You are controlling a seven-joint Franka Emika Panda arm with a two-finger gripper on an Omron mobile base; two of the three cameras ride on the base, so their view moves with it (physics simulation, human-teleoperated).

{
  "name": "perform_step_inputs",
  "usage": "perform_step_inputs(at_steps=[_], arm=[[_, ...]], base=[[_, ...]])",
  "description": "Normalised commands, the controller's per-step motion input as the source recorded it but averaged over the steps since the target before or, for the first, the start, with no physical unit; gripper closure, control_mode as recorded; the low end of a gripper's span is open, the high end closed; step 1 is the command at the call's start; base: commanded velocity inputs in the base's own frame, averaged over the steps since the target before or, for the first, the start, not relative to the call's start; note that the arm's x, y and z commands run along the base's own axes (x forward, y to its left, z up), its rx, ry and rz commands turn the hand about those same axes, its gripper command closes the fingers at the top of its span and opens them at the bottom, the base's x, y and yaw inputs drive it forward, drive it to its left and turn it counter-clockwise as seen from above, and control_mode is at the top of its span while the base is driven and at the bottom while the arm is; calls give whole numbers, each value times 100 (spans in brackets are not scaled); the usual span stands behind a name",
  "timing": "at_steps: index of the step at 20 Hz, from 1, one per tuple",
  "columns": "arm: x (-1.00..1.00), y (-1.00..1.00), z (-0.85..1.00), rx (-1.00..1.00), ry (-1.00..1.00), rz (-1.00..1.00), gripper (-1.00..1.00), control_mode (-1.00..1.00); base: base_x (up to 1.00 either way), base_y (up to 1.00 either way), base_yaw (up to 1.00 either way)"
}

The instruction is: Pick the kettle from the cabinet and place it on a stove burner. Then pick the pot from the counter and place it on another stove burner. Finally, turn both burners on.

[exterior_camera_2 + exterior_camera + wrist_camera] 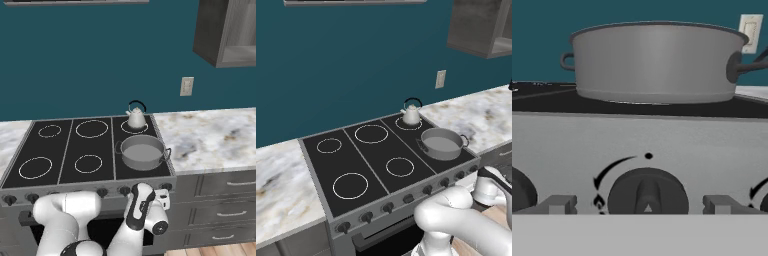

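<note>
- The end effector (pixel 640 206) is facing the stove's front panel, its two fingertips (pixel 558 204) standing spread wide with nothing between them; a dark knob (pixel 647 192) is sitting in the gap, not visibly touched.
- In the right base view the end effector (pixel 162 197) is hanging just below the knob row, at about 5 o'clock from the pot.
- The knob's ridge is running upright, toward 12 o'clock, with a small pale triangle at its base; a black dot is sitting above it at 12, a curved arrow is sweeping from 11 toward 9, and a small flame symbol is sitting at 8. No readable words are showing.
- The pot (pixel 142 151) is resting upright on the front right ring of the black glass cooktop (pixel 65 145), mouth opening upward, its two loop handles lying along a line from 9 to 3 o'clock in the hand view.
- The kettle (pixel 136 117) is standing upright on the rear right ring, at 12 o'clock from the pot and apart from it, its handle arching overhead; its spout direction I cannot tell.
- The marbled bench (pixel 215 137) is stretching to 3 o'clock of the cooktop, with drawer fronts (pixel 222 200) below.
- A teal wall is backing the room, carrying a pale outlet plate (pixel 186 86); the cabinet (pixel 227 31) is hanging at 1 o'clock.
</note>
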Motion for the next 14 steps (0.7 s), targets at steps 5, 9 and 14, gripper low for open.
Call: perform_step_inputs(at_steps=[5, 9, 14], arm=[[21, 0, -1, 3, 0, 0, -100, -100], [21, 0, -5, 2, 0, 0, -100, -100], [10, 0, -6, 2, 0, 0, 100, -100]], base=[[0, 0, 0], [0, 0, 0], [0, 0, 0]])
